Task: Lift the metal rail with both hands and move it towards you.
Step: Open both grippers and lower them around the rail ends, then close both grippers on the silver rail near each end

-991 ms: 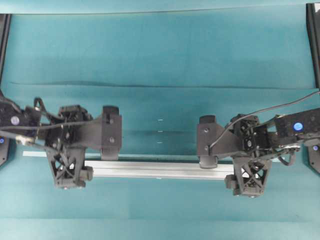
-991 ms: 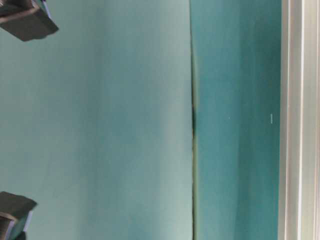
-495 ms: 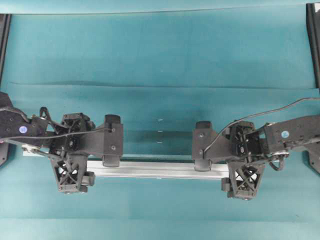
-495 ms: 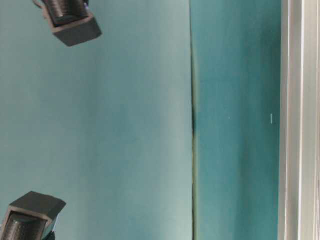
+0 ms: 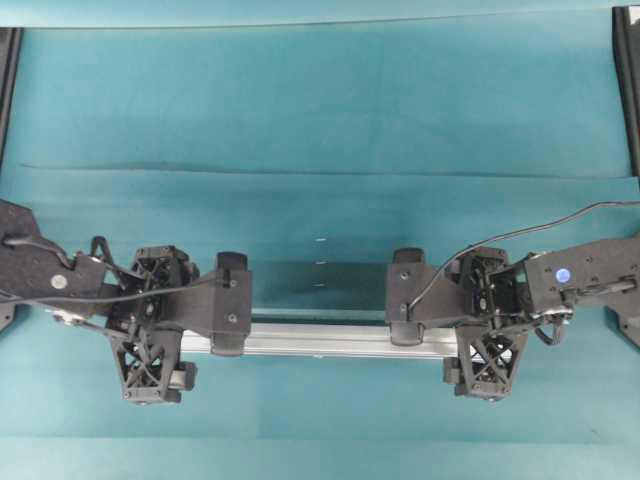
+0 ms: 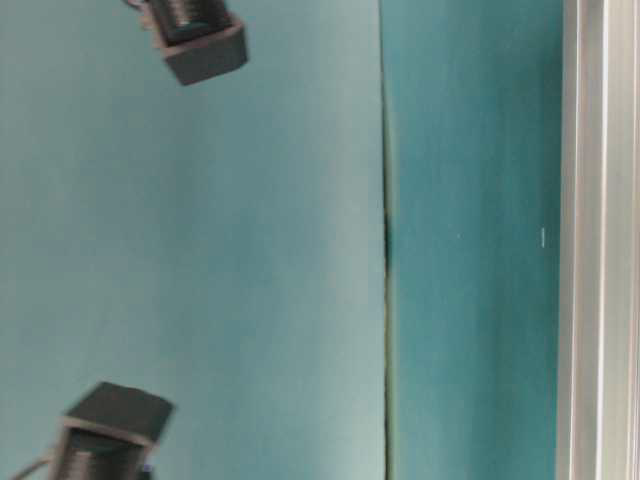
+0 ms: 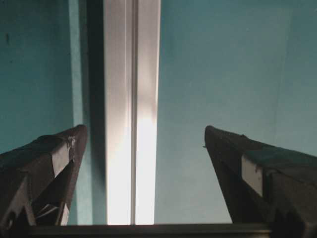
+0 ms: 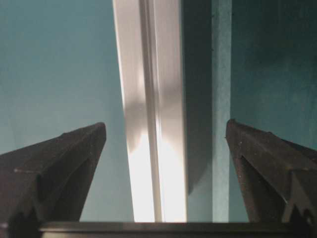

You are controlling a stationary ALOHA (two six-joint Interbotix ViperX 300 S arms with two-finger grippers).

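- Teal matting [image 5: 320,110] covers the whole bench, with a fold line running across the upper middle of the overhead view.
- I see the metal rail [image 5: 320,340] lying flat across the lower middle of that view, with the thin pale tape strip [image 8: 221,99] alongside it.
- Over the last second I've watched both arms shift: my left gripper [image 7: 143,144] has slid a little rightward along the bar, my right gripper [image 8: 166,139] slightly leftward, and in the table-level view the finger blocks [image 6: 200,40] have come further into frame.
- Both sets of jaws stand spread wide and empty; each wrist view shows the rail running up between the fingers with clear gaps either side.
- My read: the approach is nearly finished. Closing comes next; nothing is lifted yet.
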